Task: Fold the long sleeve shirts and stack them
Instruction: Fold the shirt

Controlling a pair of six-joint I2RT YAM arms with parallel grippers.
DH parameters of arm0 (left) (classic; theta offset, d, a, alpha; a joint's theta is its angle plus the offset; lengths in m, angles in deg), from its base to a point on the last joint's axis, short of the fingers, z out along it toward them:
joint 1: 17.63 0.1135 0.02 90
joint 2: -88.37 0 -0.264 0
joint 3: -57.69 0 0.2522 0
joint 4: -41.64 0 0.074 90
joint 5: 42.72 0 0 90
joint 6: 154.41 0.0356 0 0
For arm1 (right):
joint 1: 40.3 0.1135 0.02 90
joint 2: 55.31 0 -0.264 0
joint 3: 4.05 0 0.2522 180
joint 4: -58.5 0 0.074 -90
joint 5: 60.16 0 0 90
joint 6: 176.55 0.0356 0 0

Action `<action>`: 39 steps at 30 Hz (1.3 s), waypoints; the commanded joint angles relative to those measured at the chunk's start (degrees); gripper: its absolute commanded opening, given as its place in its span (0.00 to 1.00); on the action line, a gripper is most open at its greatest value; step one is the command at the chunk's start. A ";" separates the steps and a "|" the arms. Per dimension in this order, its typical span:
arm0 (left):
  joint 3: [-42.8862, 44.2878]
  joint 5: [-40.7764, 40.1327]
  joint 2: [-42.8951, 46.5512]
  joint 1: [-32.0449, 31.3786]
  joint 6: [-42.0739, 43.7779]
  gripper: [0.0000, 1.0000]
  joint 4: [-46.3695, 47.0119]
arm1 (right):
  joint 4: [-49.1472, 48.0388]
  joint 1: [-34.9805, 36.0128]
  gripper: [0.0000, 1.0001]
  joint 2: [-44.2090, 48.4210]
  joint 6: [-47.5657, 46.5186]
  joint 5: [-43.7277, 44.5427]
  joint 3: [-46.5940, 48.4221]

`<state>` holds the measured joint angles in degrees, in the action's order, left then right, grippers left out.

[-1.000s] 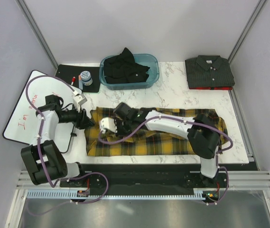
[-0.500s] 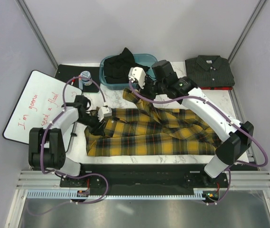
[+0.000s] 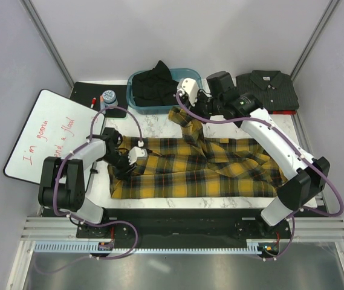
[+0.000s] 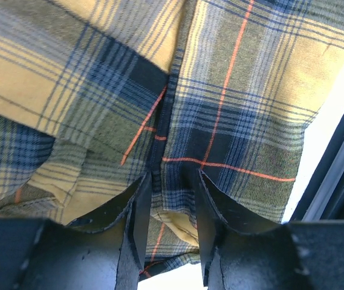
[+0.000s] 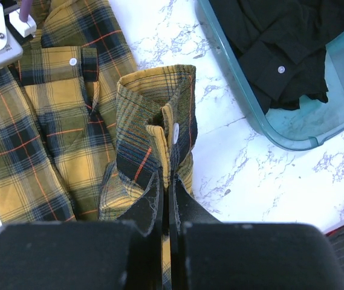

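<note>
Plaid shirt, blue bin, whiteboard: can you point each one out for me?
plaid shirt point(image 3: 190, 175): top view, on its flat yellow body.
bin point(image 3: 156, 109): top view, on its near wall.
whiteboard point(image 3: 51, 109): top view, on its blank upper part.

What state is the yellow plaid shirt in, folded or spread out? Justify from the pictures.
Spread out, not yet folded. The plaid shirt lies open along the table, while the right arm's jaws pinch one cuff raised.
</note>
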<state>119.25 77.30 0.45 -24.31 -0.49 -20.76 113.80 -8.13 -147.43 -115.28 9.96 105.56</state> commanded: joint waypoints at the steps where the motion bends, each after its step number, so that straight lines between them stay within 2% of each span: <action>1: -0.51 -1.54 -0.41 -1.14 3.23 0.42 1.09 | 0.21 -0.96 0.00 2.29 0.52 -1.30 1.88; 3: -0.51 -1.54 -0.32 -1.67 3.23 0.40 1.09 | 0.38 -1.40 0.00 2.29 0.52 -1.65 1.88; 11: 0.20 -2.16 4.24 -2.46 2.62 0.02 0.04 | 0.82 -2.01 0.00 3.08 0.34 -1.48 1.71; 19: 5.81 -2.42 8.46 -2.46 1.30 0.02 -4.00 | 0.74 -3.33 0.00 4.22 0.43 -0.78 3.81; 25: 9.51 -1.45 9.87 -2.55 0.94 0.02 -2.95 | 0.74 -5.44 0.00 5.19 0.17 -0.07 6.53; 29: 8.99 -3.64 8.12 -2.46 0.24 0.02 1.00 | 0.21 -7.55 0.00 6.24 0.08 0.89 7.42; 34: 7.06 -7.87 1.11 -2.46 -2.22 0.02 8.99 | -0.67 -9.04 0.00 7.65 -0.27 1.59 7.68; 39: 6.00 -6.56 -2.52 -2.55 -2.66 0.02 10.94 | -0.76 -9.75 0.00 9.67 -0.36 4.14 9.43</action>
<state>126.13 71.20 -0.49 -26.67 -1.34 -13.74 115.03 -17.33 -141.22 -115.39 11.69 111.24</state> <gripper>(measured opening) 0.023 0.022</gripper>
